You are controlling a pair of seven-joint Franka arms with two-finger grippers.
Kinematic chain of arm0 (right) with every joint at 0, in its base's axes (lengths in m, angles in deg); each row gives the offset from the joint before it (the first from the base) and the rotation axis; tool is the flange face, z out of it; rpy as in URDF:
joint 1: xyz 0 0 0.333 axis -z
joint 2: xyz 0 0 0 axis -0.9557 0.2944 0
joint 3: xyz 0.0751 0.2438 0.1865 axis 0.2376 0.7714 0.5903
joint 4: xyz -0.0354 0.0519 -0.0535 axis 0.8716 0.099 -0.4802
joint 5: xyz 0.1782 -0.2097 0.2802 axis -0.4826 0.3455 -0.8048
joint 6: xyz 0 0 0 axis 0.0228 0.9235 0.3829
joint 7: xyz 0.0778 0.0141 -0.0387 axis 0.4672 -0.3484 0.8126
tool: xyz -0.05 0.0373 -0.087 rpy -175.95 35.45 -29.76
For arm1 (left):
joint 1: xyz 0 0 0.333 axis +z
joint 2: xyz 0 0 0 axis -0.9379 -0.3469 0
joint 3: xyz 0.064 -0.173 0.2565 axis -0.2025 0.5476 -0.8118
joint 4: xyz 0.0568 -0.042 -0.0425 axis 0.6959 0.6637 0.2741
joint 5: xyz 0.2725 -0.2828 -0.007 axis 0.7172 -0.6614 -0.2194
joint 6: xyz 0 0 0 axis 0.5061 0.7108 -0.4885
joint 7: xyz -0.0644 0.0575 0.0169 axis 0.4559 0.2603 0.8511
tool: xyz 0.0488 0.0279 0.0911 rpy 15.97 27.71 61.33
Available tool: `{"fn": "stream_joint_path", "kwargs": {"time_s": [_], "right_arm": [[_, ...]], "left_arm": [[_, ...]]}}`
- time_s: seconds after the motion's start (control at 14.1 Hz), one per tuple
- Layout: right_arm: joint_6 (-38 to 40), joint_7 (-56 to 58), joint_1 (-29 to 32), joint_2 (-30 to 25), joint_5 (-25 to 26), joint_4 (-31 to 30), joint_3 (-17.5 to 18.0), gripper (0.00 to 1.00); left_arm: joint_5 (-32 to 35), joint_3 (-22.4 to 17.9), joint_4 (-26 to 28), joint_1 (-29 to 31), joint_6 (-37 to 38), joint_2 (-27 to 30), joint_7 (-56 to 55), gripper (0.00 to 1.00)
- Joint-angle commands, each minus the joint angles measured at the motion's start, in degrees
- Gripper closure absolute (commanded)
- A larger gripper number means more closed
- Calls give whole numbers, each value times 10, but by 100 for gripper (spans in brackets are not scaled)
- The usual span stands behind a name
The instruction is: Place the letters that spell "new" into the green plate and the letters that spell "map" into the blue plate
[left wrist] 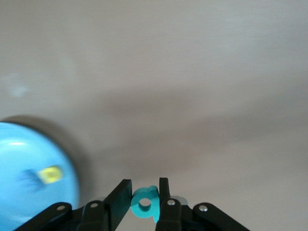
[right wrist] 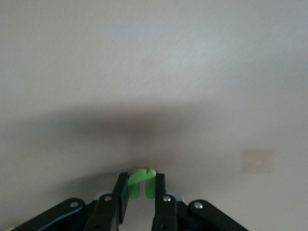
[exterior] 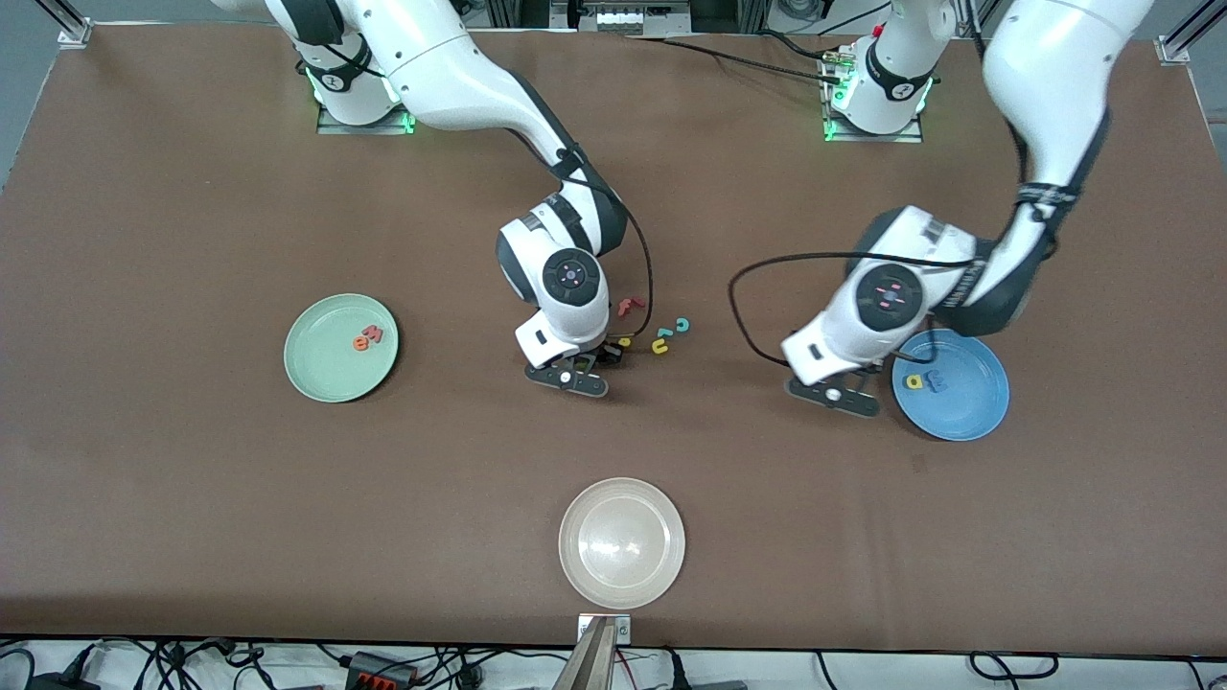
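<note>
In the left wrist view my left gripper (left wrist: 145, 185) is shut on the teal p (left wrist: 145, 204). It hangs over the table just beside the blue plate (exterior: 973, 407), toward the right arm's end. That plate holds the yellow a (exterior: 915, 381) and the blue m (exterior: 937, 383). My right gripper (right wrist: 141, 179) is shut on the green n (right wrist: 142, 183), low over the table by the loose letters in the middle. The green plate (exterior: 326, 379) holds the orange e (exterior: 361, 342) and the pinkish-red w (exterior: 374, 333).
Next to the right gripper (exterior: 602, 356) lie a red f (exterior: 630, 306), a yellow s (exterior: 625, 341), a yellow u (exterior: 660, 345) and a teal c (exterior: 682, 325). A cream-white plate (exterior: 621, 542) stands near the table's front edge.
</note>
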Motion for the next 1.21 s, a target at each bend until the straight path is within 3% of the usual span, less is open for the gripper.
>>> {"fn": "stream_joint_path", "kwargs": {"time_s": [0.0, 0.21, 0.28, 0.35, 0.43, 0.78, 0.99, 1.13], "right_arm": [[112, 54, 35, -63, 11, -21, -25, 100], [156, 201, 40, -159, 12, -142, -90, 100], [152, 257, 42, -190, 12, -190, -111, 100], [152, 308, 46, -210, 11, -224, -133, 100], [152, 353, 55, -225, 11, -255, -150, 100], [110, 435, 123, -234, 13, -325, -164, 100], [42, 492, 147, -227, 12, -364, -163, 100], [29, 492, 147, -217, 11, -366, -163, 100]], "left_arm": [[16, 3, -6, 73, 13, -8, 104, 90], [17, -2, -1, 127, 10, -23, 150, 84], [18, -4, -1, 138, 5, -30, 163, 61], [21, -2, -1, 149, -9, -35, 174, 13], [21, 0, -3, 152, -11, -33, 181, 0], [15, 32, -24, 150, 9, -14, 171, 0], [12, 84, -112, 148, 125, -13, 151, 0], [12, 119, -139, 152, 195, -10, 103, 0]]}}
